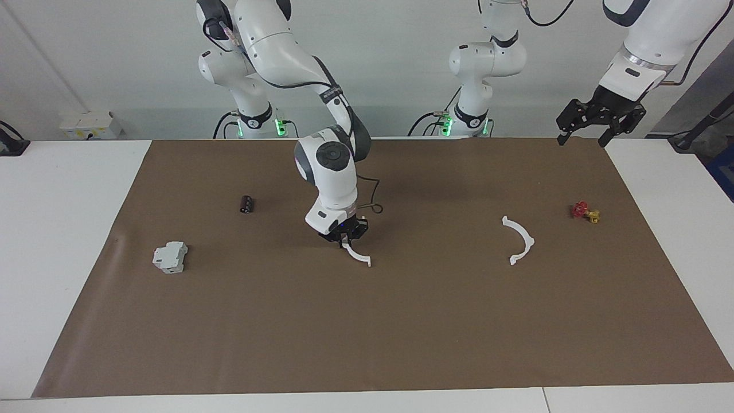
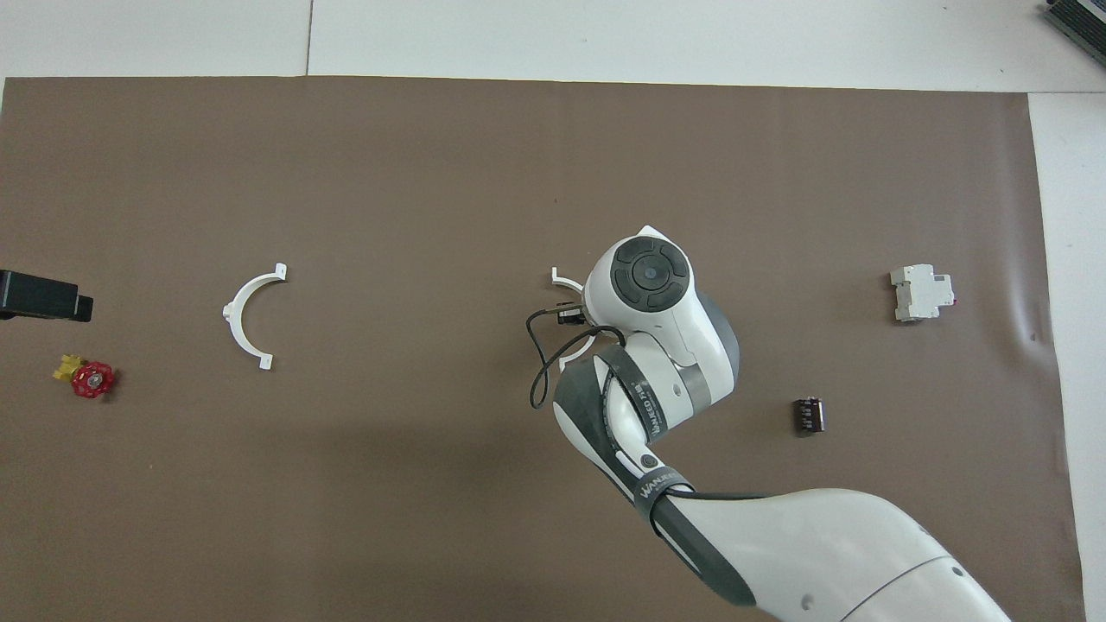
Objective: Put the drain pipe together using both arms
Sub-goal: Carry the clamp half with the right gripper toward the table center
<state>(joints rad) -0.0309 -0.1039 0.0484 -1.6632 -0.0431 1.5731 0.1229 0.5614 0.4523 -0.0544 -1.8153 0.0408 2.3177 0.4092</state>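
- We see the right arm's black two-finger gripper low over the mid part of the brown paper mat, fingers clamped on one thin white plastic half-ring; the ring's free end hangs down toward the mat, tab at the tip.
- In the overhead view the right arm's wrist covers most of that held half-ring; only both tab ends and a bit of arc at each show.
- Second thin white plastic half-ring lies flat on the mat toward the left arm's end, well apart from the held one, w/ bare mat between them.
- Left arm's black gripper waits up in the air over the middle of the mat's end on its side, fingers spread apart, holding nothing.
- Small red-and-yellow valve part sits near the mat's edge at the left arm's end, near the loose half-ring but not touching.
- Grey-white blocky box sits toward the right arm's end, close to the mat's edge.
- Small black cylinder lies nearer the robots than the box, apart from it.
- Lots of open mat along the edge farthest from the robots.
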